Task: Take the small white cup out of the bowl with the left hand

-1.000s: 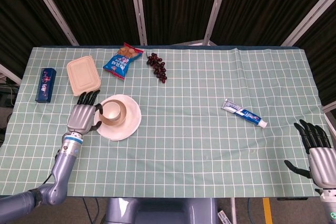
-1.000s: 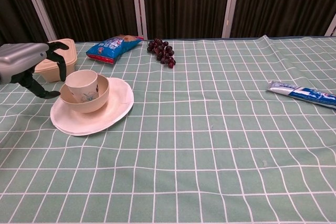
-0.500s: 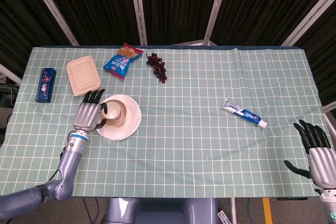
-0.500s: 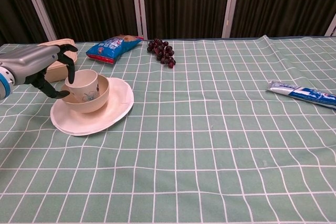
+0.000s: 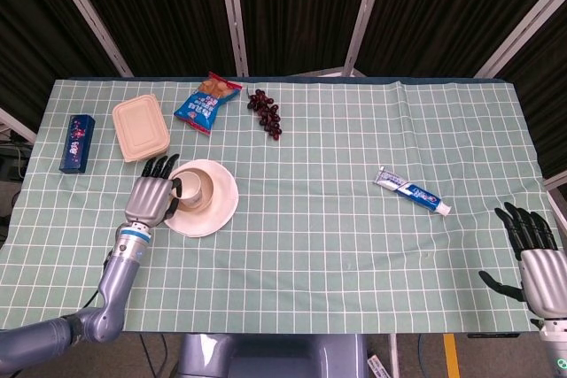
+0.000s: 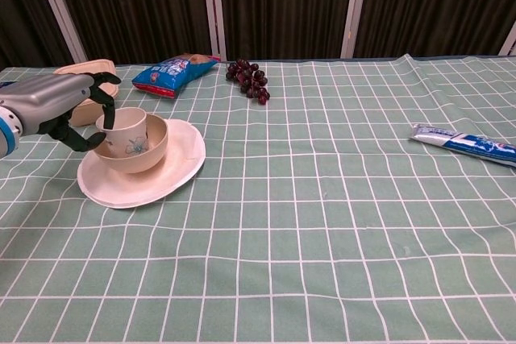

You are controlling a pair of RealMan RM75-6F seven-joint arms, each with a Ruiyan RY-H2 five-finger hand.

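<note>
The small white cup (image 5: 194, 189) (image 6: 124, 130) sits in the tan bowl (image 5: 202, 202) (image 6: 153, 151), tilted slightly left, on a white plate (image 5: 220, 212) (image 6: 165, 179) at the table's left. My left hand (image 5: 151, 200) (image 6: 55, 107) is at the cup's left side. Its fingers curl over the cup's rim and its thumb presses low against the cup's side, so it grips the cup, which still rests in the bowl. My right hand (image 5: 535, 257) hovers open at the table's near right corner, seen only in the head view.
A beige lidded box (image 5: 140, 127) (image 6: 87, 86) lies just behind the left hand. A blue snack bag (image 5: 206, 104) (image 6: 172, 72) and dark grapes (image 5: 266, 112) (image 6: 250, 80) lie further back. A blue carton (image 5: 77, 142) is far left, a toothpaste tube (image 5: 412, 191) (image 6: 463, 142) to the right.
My left hand moved right to the cup and its fingers closed over the rim. The cup shifted and tipped slightly toward the hand. The right hand stayed put.
</note>
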